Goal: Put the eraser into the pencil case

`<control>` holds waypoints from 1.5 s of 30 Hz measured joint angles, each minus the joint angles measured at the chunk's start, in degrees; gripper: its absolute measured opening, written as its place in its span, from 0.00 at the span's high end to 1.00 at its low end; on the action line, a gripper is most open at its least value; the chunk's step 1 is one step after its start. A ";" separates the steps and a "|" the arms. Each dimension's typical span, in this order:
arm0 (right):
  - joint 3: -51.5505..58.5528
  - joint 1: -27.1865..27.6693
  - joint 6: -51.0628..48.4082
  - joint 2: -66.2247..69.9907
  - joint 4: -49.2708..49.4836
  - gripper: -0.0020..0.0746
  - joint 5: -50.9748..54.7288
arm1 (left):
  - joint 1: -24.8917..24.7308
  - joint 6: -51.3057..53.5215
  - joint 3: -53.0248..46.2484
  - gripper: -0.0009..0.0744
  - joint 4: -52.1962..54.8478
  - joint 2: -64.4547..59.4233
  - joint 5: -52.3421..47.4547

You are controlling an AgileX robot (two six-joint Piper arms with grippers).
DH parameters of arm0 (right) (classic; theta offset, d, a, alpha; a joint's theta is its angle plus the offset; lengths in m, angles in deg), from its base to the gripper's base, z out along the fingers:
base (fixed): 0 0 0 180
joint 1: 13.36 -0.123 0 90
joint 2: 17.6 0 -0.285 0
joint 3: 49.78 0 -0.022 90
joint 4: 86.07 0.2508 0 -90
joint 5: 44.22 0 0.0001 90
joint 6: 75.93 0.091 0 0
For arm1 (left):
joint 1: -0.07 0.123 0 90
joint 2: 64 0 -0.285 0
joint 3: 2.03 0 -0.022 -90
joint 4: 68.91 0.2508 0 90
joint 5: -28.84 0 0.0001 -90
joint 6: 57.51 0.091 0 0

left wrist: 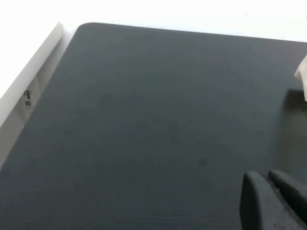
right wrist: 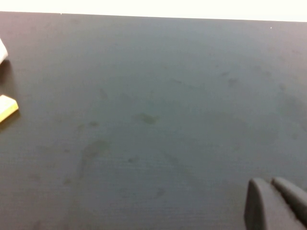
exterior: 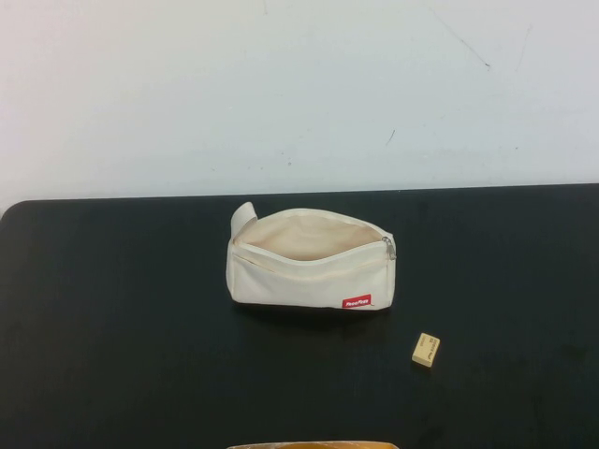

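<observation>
high view: nothing grasped yet; eraser (exterior: pixel 426 349) lies near and right of the unzipped pencil case (exterior: pixel 309 259).
left gripper (left wrist: pixel 276 201) and right gripper (right wrist: pixel 276 203) each show fingers pressed together, both parked; the next move calls for the right one to spread over the eraser.

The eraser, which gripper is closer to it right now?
Right. The eraser shows at the edge of the right gripper camera's view; the left gripper sees only the pencil case corner.

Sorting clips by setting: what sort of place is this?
Probably a lab test bench: bare black table against a plain white wall, holding only a pencil case and eraser. Both grippers sit off to the sides.
</observation>
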 joint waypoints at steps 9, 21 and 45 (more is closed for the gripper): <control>0.11 0.00 0.00 0.00 0.00 0.97 -0.46 | 0.00 0.00 0.00 0.99 0.00 0.00 0.00; 0.42 0.00 0.45 0.00 0.00 0.97 -10.15 | 0.00 0.00 0.00 0.99 0.00 0.00 0.00; 0.42 0.00 -0.21 0.00 -0.10 0.97 -7.59 | 0.00 0.00 0.00 0.99 0.00 0.00 0.00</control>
